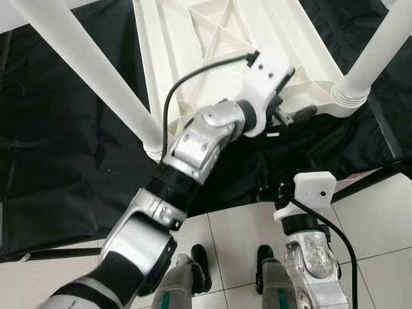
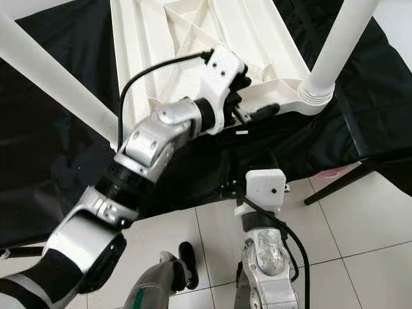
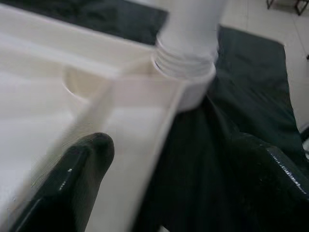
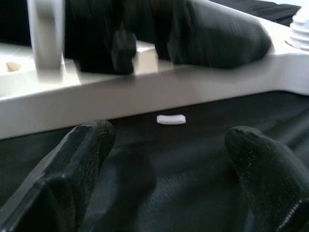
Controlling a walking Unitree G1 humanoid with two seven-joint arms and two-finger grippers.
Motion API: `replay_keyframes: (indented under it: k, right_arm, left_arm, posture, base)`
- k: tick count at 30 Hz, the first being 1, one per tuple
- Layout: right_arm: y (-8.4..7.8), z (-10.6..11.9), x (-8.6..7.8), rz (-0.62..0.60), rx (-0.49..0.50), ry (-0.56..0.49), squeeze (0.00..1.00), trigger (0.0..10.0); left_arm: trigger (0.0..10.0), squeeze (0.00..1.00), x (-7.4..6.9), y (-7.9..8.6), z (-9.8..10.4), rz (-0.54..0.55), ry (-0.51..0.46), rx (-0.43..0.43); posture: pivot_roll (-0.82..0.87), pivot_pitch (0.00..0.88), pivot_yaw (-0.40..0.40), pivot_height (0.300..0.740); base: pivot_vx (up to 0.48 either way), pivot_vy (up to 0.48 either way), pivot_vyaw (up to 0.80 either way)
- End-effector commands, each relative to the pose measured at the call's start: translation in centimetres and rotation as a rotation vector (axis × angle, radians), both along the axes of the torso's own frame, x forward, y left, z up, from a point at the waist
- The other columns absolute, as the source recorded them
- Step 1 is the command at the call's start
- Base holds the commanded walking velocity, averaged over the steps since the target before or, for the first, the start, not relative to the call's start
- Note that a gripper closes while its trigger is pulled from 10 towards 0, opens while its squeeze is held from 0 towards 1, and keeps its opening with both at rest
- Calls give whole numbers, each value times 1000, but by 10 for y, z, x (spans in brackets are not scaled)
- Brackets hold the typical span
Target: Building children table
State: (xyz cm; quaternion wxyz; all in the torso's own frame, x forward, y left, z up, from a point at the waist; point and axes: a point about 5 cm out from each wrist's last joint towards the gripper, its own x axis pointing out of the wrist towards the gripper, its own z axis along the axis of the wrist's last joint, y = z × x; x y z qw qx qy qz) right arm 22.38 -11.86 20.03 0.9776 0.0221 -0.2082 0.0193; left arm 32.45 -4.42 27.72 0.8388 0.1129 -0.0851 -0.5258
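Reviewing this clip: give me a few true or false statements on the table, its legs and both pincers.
1. The white tabletop lies upside down on a black cloth. True.
2. No leg is fitted yet. False: a white leg stands in its corner socket.
3. The left pincer is at the tabletop's near edge. True.
4. The right pincer is shut on a leg. False: it is open over the cloth, holding nothing.
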Motion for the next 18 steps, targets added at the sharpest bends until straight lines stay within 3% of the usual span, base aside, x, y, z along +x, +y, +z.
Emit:
replay_keyframes:
  k: [1, 8, 18]
  right_arm:
    - [3, -6, -2, 15, 5, 22, 0, 10000]
    - [-7, -7, -6, -41, 4, 25, 0, 10000]
    - [-7, -6, -7, -53, 10, 20, 0, 10000]
  left_arm:
    - [10000, 0, -12, -6, -5, -181, 10, 71]
    - [10000, 0, -15, -17, -5, -173, 8, 75]
    - [10000, 0, -12, -27, -2, -139, -6, 82]
  posture:
    - [-167, 343, 185, 740]
    - [-202, 343, 198, 740]
    - [-214, 346, 210, 740]
  base:
    - [0, 0, 0]
    - [0, 0, 0]
    - [0, 0, 0]
